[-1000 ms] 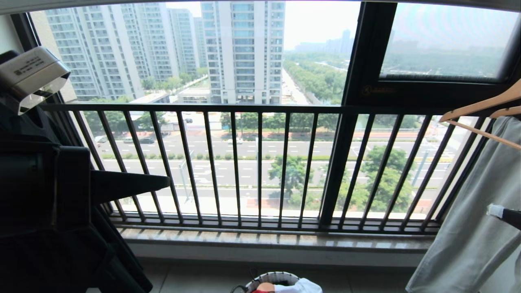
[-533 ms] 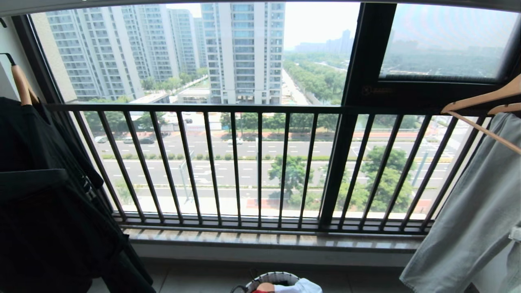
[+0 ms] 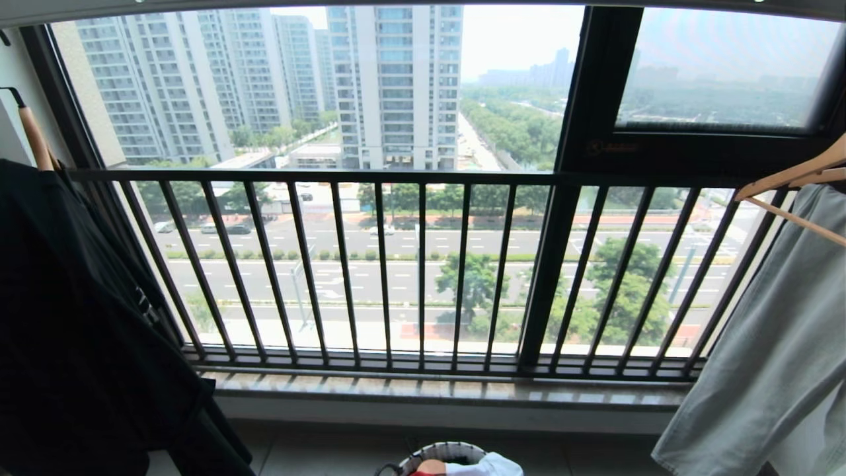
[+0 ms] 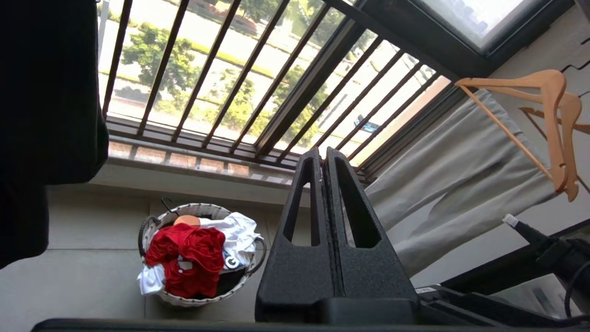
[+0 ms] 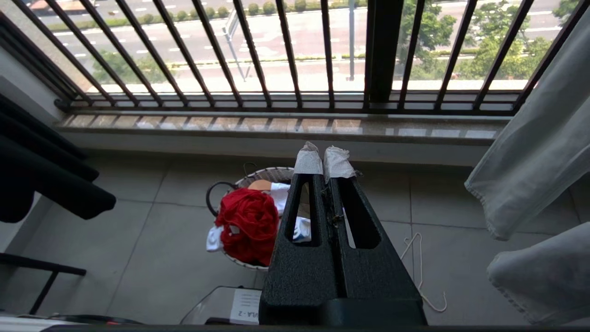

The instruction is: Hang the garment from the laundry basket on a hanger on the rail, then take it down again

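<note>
Garment: the red T-shirt [image 4: 191,258] lies bunched in the laundry basket [image 4: 152,221] on the floor tiles, on top of a white shirt [image 4: 237,233]; in the head view only the basket's far part shows, with white cloth and a bit of red in it, at 6 o'clock of the frame.
Hanger: a thin white wire hanger [image 5: 421,272] lies flat on the tiles, at about 3 o'clock of the basket in the right wrist view, apart from it.
Rail: not clearly in view; only wooden hangers [image 3: 790,175] with a grey-white cloth [image 3: 760,357] at 3 o'clock and a black garment [image 3: 79,330] at 9 o'clock hang in the head view.
Left gripper [image 4: 322,154]: fingers pressed together, holding nothing, poised above the floor with the basket below it.
Right gripper [image 5: 322,154]: taped tips together, empty, in front of the basket's right side.
Progress: judged from how things lie, nothing hangs on the wire hanger and the red shirt sits in the basket, which fits either the very start or the end after taking down; the pictures alone cannot settle which.
Left to do, if at the start: pick up shirt and hanger, hang, then remove.
</note>
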You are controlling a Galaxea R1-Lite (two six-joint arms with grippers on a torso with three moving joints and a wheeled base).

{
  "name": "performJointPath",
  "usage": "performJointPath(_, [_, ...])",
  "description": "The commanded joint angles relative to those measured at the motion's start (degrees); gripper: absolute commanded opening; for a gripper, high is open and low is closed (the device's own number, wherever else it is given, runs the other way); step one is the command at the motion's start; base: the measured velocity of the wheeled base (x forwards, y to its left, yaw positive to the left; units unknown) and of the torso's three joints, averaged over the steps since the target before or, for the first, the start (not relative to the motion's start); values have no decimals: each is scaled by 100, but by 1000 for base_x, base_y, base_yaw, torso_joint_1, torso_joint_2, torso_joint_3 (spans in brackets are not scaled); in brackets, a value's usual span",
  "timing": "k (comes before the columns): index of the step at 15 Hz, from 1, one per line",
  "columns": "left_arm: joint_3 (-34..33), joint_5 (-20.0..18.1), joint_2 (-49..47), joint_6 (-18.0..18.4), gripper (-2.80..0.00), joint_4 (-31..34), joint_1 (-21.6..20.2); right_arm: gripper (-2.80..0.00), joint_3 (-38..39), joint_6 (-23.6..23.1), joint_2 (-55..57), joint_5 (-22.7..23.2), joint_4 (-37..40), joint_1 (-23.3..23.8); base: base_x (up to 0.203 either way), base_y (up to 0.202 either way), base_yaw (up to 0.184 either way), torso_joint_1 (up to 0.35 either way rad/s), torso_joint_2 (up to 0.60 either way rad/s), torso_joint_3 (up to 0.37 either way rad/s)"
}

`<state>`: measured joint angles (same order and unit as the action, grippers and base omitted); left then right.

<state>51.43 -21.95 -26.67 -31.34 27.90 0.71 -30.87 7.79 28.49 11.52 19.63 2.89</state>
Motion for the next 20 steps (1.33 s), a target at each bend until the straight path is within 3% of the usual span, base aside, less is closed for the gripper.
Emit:
performJointPath(1, [-174, -195, 877, -74, -280, 334, -258, -280, -20, -103, -540, 31, 305, 1, 0, 0, 0, 0, 0, 0])
performJointPath(3, [-600, -173, 1107, 78, -280, 385, -271, -280, -20, -141, -897, 33, 512, 1, 0, 0, 0, 0, 0, 0])
performJointPath(6, [-1289, -89, 1415, 791, -280, 367, -269, -280, -54, -195, -1444, -3, 828, -4, 0, 0, 0, 0, 0, 0])
performJointPath(9, [-1887, -28, 1544, 1233, -280, 271, -241, -280, -25, -407, -1553, -139, 841, -56, 0, 0, 0, 0, 0, 0])
performJointPath(11, [-2394, 453, 1565, 1745, -280, -21, -238, -280, 18, -712, -1691, -133, 850, -112, 0, 0, 0, 0, 0, 0])
performJointPath(13, [-2909, 866, 1677, 1977, -280, -569, -198, -280, 250, -793, -1882, -146, 832, -161, 0, 0, 0, 0, 0, 0])
performJointPath(18, [-3623, 1020, 2632, 2785, -280, -841, -111, -280, 676, -835, -2422, -158, 685, -218, 0, 0, 0, 0, 0, 0])
performJointPath(20, [-3770, 1420, 2667, 3029, -280, -853, -115, -280, 817, -862, -2565, -231, 473, -222, 0, 0, 0, 0, 0, 0])
